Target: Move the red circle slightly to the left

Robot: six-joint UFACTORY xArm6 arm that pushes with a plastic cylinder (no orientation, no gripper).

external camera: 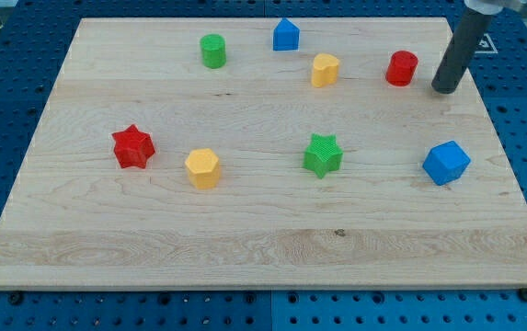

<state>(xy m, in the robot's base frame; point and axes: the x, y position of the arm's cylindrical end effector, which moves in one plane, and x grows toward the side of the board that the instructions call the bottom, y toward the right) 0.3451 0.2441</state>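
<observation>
The red circle [402, 68] stands upright near the view's top right of the wooden board [263, 239]. My tip [445, 90] is down at the board to the right of the red circle, a little lower in the view, with a clear gap between them. The dark rod rises from the tip toward the view's top right corner.
A yellow block [326, 69] stands left of the red circle. A blue house-shaped block [286, 34] and a green circle [212, 50] sit along the top. A blue cube [446, 162], green star [323, 154], yellow hexagon [202, 168] and red star [133, 146] lie across the middle.
</observation>
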